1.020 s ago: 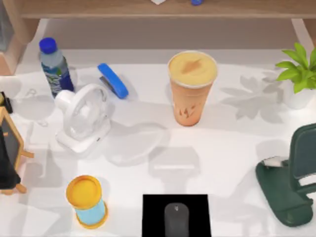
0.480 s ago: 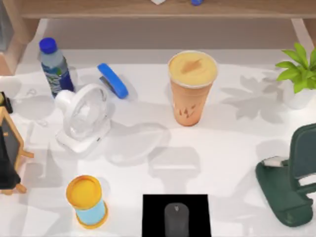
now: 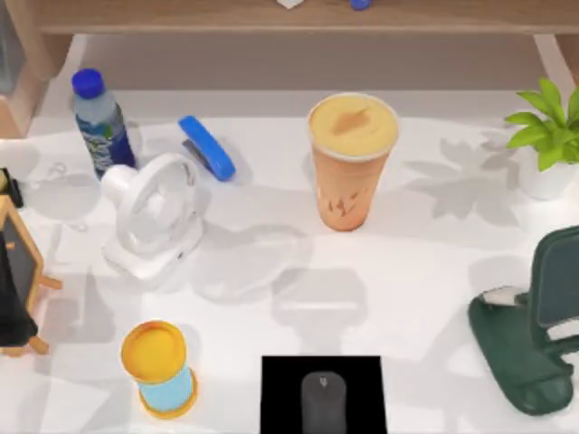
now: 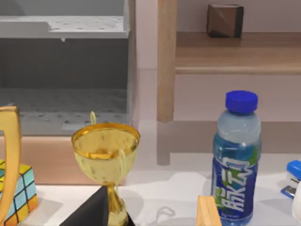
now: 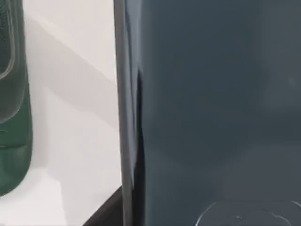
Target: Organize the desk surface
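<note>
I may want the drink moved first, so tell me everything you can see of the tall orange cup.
The orange cup stands upright near the middle of the desk surface, towards the back. It tapers from a wide top to a narrower base. A pale rim rings a yellow-orange top with a darker smudge on it; whether that is a lid or the drink itself is unclear. The side is smooth orange with small brownish markings low down. Nothing touches it; the blue stapler lies apart at its left.
</note>
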